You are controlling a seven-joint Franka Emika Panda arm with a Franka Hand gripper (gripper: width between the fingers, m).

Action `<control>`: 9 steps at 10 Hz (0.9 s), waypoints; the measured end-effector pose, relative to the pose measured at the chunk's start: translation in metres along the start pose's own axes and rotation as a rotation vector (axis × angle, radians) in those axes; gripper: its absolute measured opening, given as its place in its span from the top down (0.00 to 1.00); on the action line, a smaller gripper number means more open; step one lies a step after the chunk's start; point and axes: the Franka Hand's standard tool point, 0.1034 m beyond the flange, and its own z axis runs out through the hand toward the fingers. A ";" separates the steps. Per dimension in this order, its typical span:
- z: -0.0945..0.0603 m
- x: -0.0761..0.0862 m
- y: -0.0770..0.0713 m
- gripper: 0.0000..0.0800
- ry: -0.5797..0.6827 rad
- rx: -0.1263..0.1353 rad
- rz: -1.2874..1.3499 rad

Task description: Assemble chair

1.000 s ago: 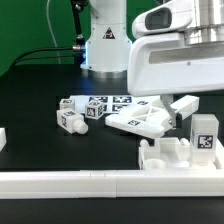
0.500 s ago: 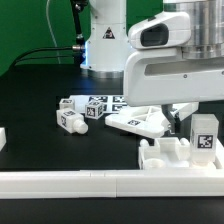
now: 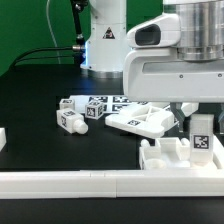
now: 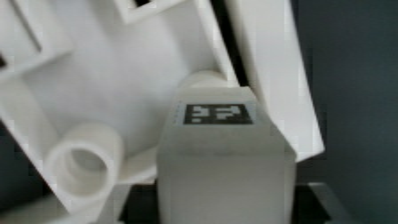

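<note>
My gripper (image 3: 198, 116) hangs at the exterior view's right over an upright white tagged block (image 3: 201, 137). The block stands at the right end of a white slab part (image 3: 163, 152) of the chair by the front rail. In the wrist view the block (image 4: 221, 150) fills the space between my dark fingers (image 4: 146, 200), and the jaws stand against its two sides. My gripper (image 4: 224, 205) is shut on it. The slab's ribs and a round socket (image 4: 80, 160) show beside the block.
Loose white chair parts lie mid-table: a flat tagged slab (image 3: 140, 120), a pegged leg (image 3: 70, 121) and small tagged blocks (image 3: 95, 108). A long white rail (image 3: 90, 182) runs along the front. The arm's base (image 3: 105, 40) stands behind. A white piece (image 3: 3, 138) sits at the left edge.
The arm has moved down and toward the exterior view's left, closer over the upright block. The block has stayed at nearly the same spot.
</note>
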 end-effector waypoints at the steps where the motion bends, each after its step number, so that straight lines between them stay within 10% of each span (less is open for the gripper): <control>1: 0.000 0.000 -0.001 0.64 0.000 0.003 0.134; 5: 0.002 -0.004 -0.006 0.64 0.017 0.013 0.895; 8: 0.002 -0.004 -0.005 0.61 0.017 0.009 0.813; 9: 0.001 -0.005 -0.007 0.42 0.019 0.005 0.635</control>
